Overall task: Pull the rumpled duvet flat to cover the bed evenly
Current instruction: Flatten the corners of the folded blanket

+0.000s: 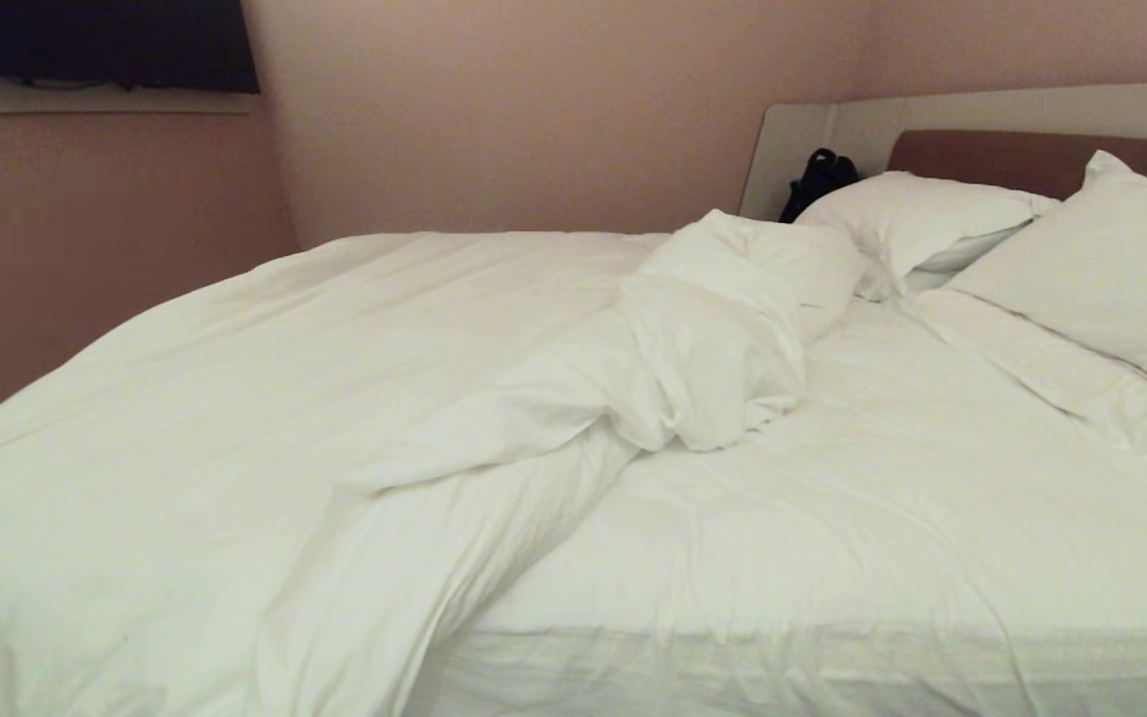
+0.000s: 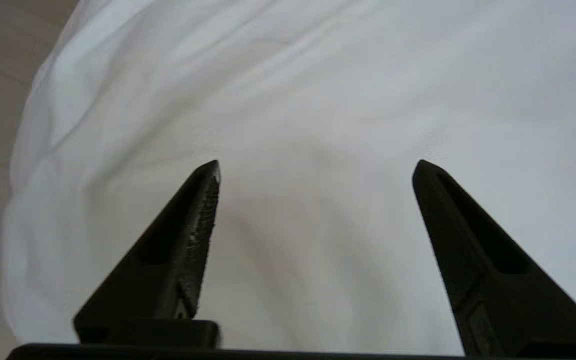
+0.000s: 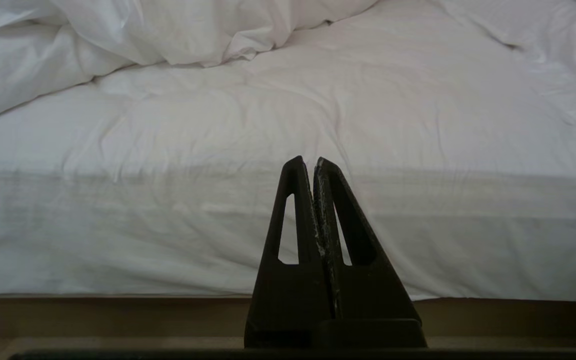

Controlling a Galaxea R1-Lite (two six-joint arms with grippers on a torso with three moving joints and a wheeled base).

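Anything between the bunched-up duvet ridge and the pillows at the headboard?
Only bare sheet: the head view shows nothing else between the duvet and the pillows.

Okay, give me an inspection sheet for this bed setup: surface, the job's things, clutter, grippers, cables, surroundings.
Surface: bed, white sheet bare on the headboard half.
Job's things: duvet spread over the foot half, one part bunched in a twisted ridge toward the pillows.
Clutter: dark object beside the headboard, too small to identify.
Grippers: left gripper open over white fabric, holding nothing; right gripper shut, empty, facing the mattress side.
Cables: nothing seen.
Surroundings: pink walls, dark screen mounted upper left.
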